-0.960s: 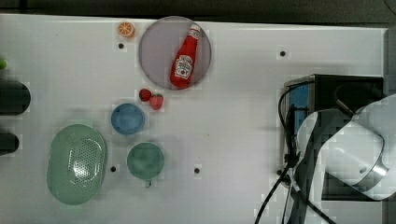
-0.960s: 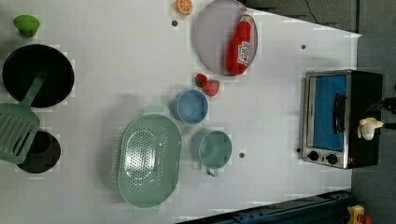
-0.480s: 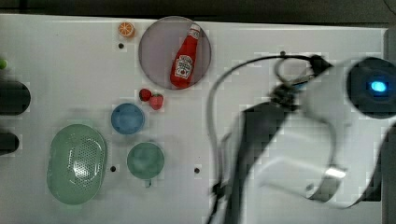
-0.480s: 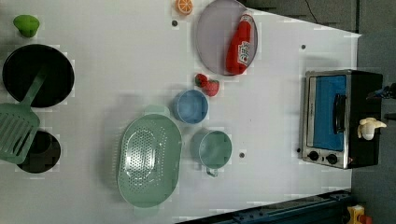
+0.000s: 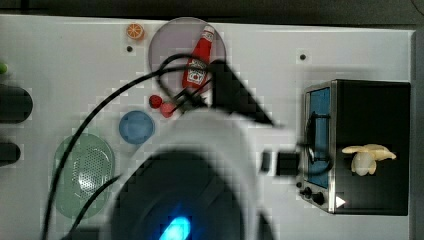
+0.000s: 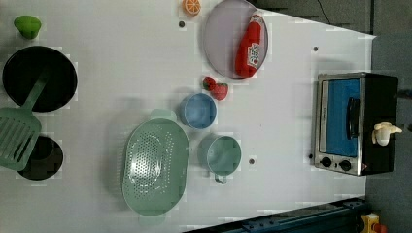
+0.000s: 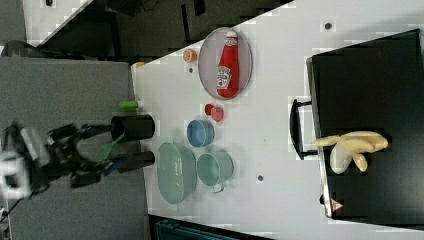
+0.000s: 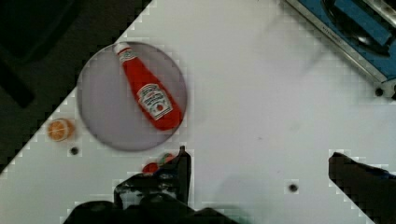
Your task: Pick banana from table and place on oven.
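Observation:
The pale banana (image 5: 367,157) lies on the matte black top of the oven (image 5: 372,107), near its front edge, with nothing touching it. It is also seen as the banana (image 6: 385,132) and the banana (image 7: 350,147), peel flaps spread. My gripper (image 8: 261,186) hangs open high over the white table (image 8: 261,93), away from the oven, with nothing between its dark fingers (image 8: 180,170). My blurred arm (image 5: 200,175) covers the middle of the top view.
A ketchup bottle (image 6: 248,46) lies on a grey plate (image 6: 218,39), with an orange slice (image 6: 191,6) and strawberries (image 6: 216,88) nearby. A blue bowl (image 6: 198,110), green cup (image 6: 223,155), green colander (image 6: 154,165), black pan (image 6: 39,77) and spatula (image 6: 17,141) crowd the left view's left half.
My arm has swung away from the oven toward the middle of the top view. The banana has stayed on the oven top.

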`<state>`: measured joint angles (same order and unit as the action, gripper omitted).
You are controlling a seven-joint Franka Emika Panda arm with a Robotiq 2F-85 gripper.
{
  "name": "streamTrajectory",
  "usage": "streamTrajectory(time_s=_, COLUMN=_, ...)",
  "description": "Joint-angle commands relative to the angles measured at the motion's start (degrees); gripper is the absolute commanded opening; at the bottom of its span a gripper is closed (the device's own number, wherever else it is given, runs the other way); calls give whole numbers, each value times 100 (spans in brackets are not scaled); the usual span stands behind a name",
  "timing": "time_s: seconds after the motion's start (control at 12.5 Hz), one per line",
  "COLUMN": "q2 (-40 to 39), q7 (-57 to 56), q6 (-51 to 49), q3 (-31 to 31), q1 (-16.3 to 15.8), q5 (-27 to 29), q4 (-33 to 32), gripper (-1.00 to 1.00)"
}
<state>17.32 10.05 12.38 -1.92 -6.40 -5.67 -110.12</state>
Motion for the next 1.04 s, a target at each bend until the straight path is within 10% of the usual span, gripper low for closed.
streamTrajectory(time_s=0.08, q2=45, q7=886, q6=-128, q3=-311, q1=314, q5=48, q4=-412, gripper=100)
streamTrajectory(time_s=1.04, q2=448, q7=349, q6=-212, q3=-391, q1=319, q5=122, q4=-831, gripper=100)
